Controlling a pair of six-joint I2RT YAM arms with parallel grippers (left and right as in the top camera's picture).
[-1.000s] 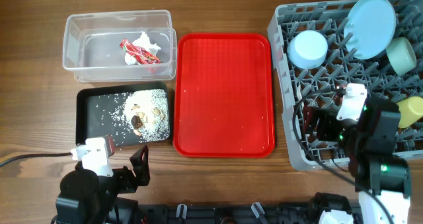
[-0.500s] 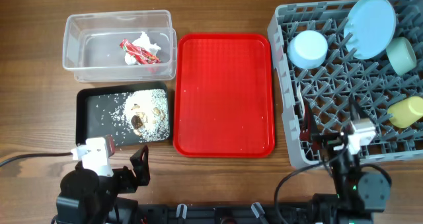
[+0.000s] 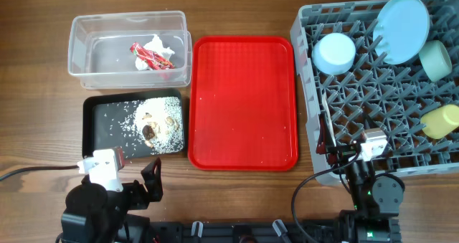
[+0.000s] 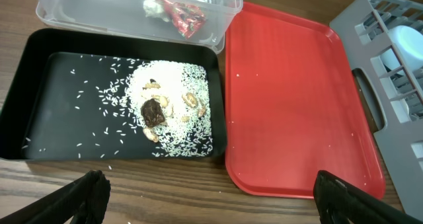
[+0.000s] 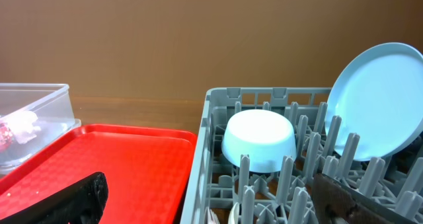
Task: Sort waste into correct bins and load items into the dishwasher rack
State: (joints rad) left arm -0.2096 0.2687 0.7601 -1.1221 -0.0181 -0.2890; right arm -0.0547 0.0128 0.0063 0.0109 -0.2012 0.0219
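Note:
The clear tub (image 3: 86, 49) holds the red wrapper (image 3: 150, 56) and white tissue (image 3: 158, 44). The black tray (image 3: 100, 128) holds rice and brown food scraps (image 3: 159, 121), which also show in the left wrist view (image 4: 165, 112). The grey dishwasher rack (image 3: 310, 92) holds the pale blue plate (image 3: 400, 28), pale blue bowl (image 3: 334, 53), mint green bowl (image 3: 434, 59) and yellow cup (image 3: 440, 121). White cutlery (image 5: 232, 215) stands in its front left corner. My left gripper (image 4: 218, 201) is open and empty before the black tray. My right gripper (image 5: 215, 201) is open and empty at the rack's front left edge.
The flat red serving tray (image 3: 244, 103) lies between the bins and the rack, with only a few crumbs on it. The rack's tall pegs (image 5: 291, 178) stand just ahead of my right gripper. Both grippers are held well above the table.
My right arm has turned its gripper to point forward, keeping it over the rack's front left part. The left arm and all objects have stayed still.

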